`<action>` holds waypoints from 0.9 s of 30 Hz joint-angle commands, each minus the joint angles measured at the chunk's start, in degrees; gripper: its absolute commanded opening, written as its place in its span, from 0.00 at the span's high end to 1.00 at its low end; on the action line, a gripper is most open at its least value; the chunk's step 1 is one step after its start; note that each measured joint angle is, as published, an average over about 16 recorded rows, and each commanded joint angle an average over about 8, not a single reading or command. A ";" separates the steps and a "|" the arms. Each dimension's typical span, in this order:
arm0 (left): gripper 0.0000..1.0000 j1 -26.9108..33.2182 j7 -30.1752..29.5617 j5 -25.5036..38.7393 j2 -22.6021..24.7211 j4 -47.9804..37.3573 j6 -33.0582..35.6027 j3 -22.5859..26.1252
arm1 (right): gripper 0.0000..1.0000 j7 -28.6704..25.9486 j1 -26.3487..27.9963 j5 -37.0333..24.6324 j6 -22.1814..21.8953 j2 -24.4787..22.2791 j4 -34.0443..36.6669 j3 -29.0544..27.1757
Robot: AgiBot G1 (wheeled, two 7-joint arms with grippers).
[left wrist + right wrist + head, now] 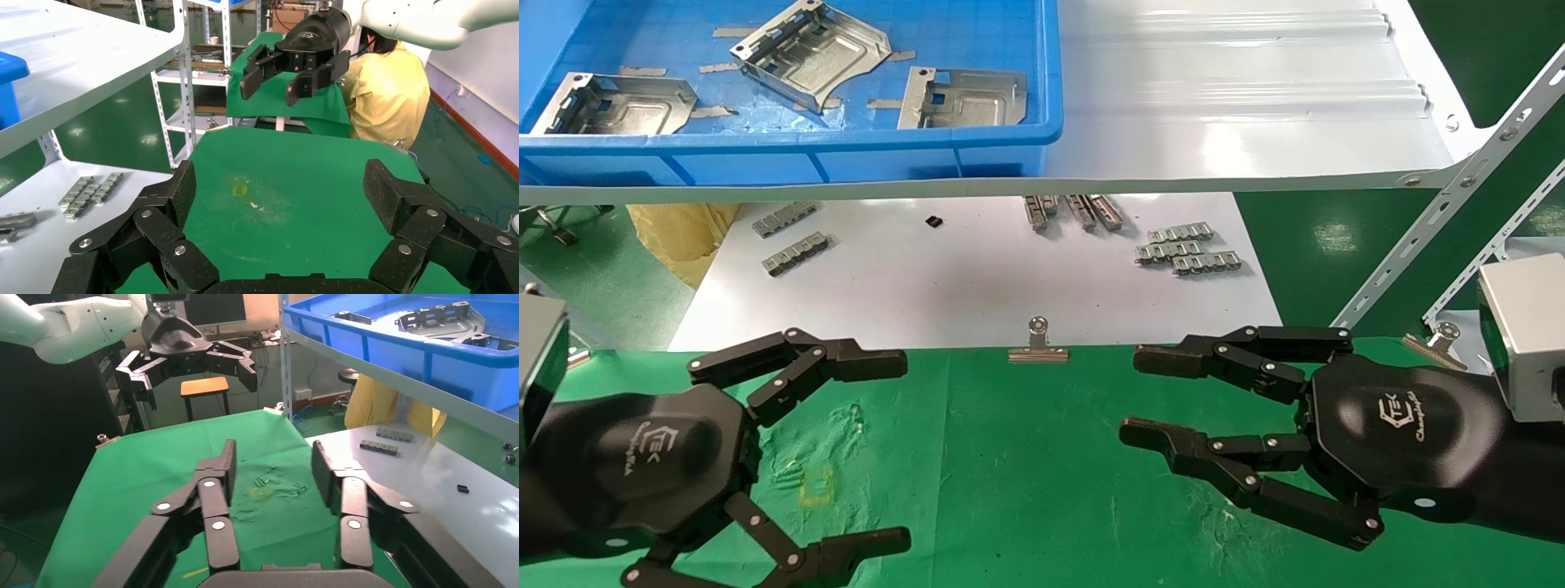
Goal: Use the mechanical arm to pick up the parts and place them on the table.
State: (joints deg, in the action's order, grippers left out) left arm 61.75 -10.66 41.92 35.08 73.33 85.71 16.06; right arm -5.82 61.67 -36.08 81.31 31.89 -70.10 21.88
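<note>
Three silver parts (615, 104) (813, 53) (964, 98) lie in the blue bin (789, 140) on the raised white shelf at the far left; the right wrist view shows parts (440, 318) over the bin's rim too. Both arms hover well above the green-cloth table (1009, 474). At the near left, my left gripper (905, 451) (278, 190) is open wide and empty. My right gripper (1132, 396) (273, 465), at the near right, is partly closed and holds nothing. A yellow square outline (817, 486) marks the cloth beside the left gripper.
Under the shelf (1222, 90), small ribbed strips (1189, 249) (793, 237) lie on the white sheet. A binder clip (1038, 343) pins the cloth's far edge. Slotted metal struts (1459, 188) slant at the right. A person in yellow (385, 92) stands beyond the table.
</note>
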 commanded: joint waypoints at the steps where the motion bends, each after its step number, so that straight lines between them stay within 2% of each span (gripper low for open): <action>1: 0.00 0.00 0.00 0.00 0.00 0.00 0.00 0.00 | 1.00 0.00 0.00 0.00 0.00 0.00 0.00 0.00; 27: 0.00 0.00 0.00 0.00 0.00 0.00 0.00 0.00 | 1.00 0.00 0.00 0.00 0.00 0.00 0.00 0.00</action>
State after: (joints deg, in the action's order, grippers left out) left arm 61.75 -10.66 41.92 35.08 73.33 85.71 16.06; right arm -5.82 61.67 -36.08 81.31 31.89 -70.10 21.88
